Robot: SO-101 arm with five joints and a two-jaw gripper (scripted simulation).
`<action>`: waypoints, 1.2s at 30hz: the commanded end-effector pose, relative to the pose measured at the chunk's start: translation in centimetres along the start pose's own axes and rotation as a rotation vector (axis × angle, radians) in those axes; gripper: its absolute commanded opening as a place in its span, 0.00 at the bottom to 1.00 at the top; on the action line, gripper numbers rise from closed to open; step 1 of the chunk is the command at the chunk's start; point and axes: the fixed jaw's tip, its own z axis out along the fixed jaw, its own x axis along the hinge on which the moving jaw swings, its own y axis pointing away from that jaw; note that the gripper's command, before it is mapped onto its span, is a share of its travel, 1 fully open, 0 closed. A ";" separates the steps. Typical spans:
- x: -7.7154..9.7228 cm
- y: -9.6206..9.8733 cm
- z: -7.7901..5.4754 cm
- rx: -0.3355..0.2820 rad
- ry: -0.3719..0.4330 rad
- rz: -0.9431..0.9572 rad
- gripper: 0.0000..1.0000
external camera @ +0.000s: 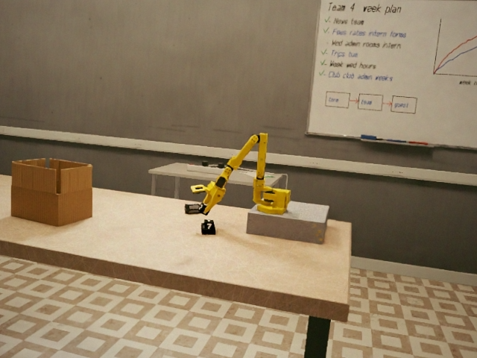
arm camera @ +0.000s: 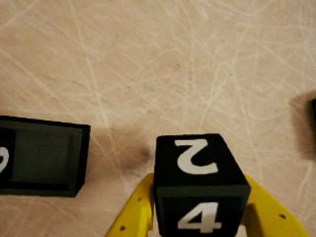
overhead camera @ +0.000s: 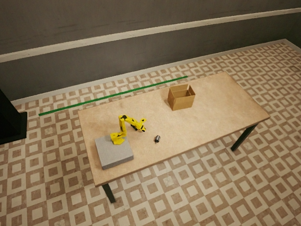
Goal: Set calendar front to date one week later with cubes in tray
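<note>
My gripper [arm camera: 199, 217] [external camera: 196, 208] [overhead camera: 142, 129] is shut on a black date cube [arm camera: 199, 180] [external camera: 191, 208] and holds it above the table. In the wrist view the cube shows a 2 on top and a 4 on the side toward the camera. The black calendar tray [arm camera: 81, 158] [overhead camera: 157, 138] lies to the left in the wrist view. Its near slot is empty. The other cube [arm camera: 2, 158] [external camera: 208, 227] sits in the far slot, cut off by the frame edge. It shows a 7 in the exterior view.
An open cardboard box [overhead camera: 181, 97] [external camera: 51, 191] stands far along the table [overhead camera: 218, 109]. The arm's grey base block [overhead camera: 113, 151] [external camera: 288, 223] sits at the table's near corner. A dark thing [arm camera: 313, 116] shows at the wrist view's right edge; I cannot tell what it is.
</note>
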 end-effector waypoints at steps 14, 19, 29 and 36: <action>-0.6 0.0 -0.6 0.073 -0.197 0.173 0.00; -0.6 0.0 -0.6 0.074 -0.200 0.176 0.00; -0.7 -0.1 -0.5 0.077 -0.211 0.185 0.00; -0.9 -0.2 -0.2 0.087 -0.246 0.209 0.00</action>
